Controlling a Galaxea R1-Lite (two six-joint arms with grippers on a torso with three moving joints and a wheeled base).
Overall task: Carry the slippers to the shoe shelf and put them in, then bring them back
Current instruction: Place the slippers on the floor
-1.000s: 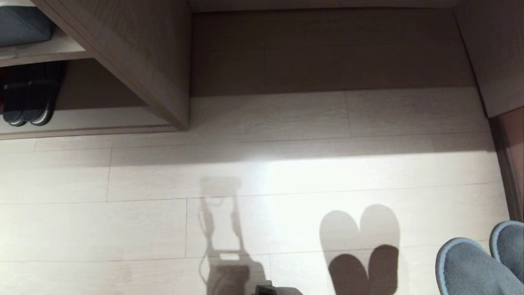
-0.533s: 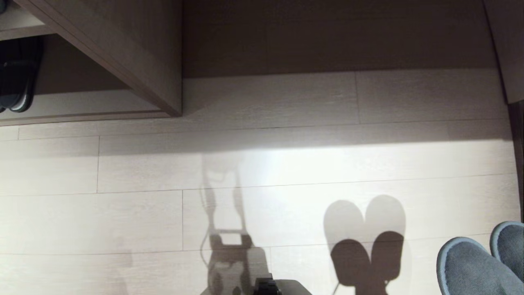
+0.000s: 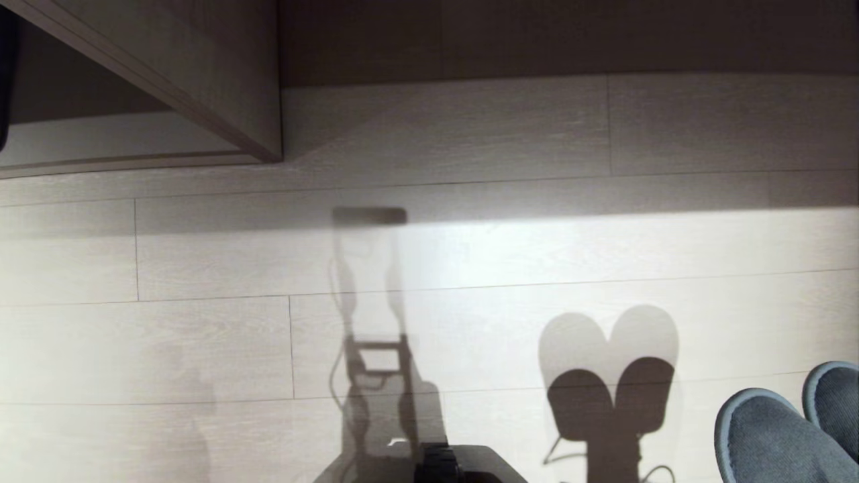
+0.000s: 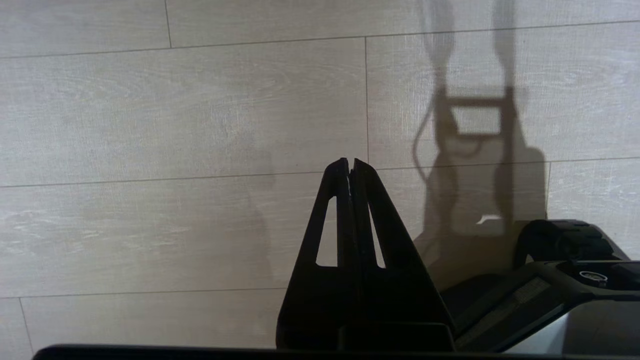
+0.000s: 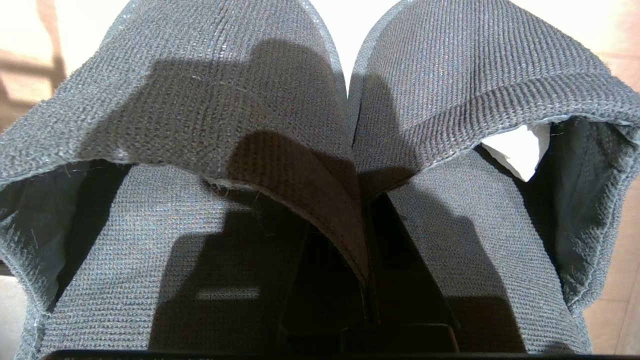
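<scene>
The grey-blue slippers (image 3: 765,436) hang side by side at the lower right of the head view, toes forward, above the pale floor. In the right wrist view the slippers (image 5: 210,90) fill the picture, and my right gripper (image 5: 362,240) is shut on their two inner upper edges, pinched together between its dark fingers. The shoe shelf (image 3: 201,80) shows only as a beige divider panel and a base board at the upper left, well ahead of the slippers and to their left. My left gripper (image 4: 350,162) is shut on nothing and hangs over bare floor.
A dark shoe edge (image 3: 5,67) shows at the far left inside the shelf. A dark, shadowed strip of floor runs along the back. My black base (image 3: 436,466) sits at the bottom centre. Pale plank floor (image 3: 201,335) lies between me and the shelf.
The whole head view has shifted: shelf and wall slid up and left in the picture, so the camera moved. The slippers stay in the same spot, still held.
</scene>
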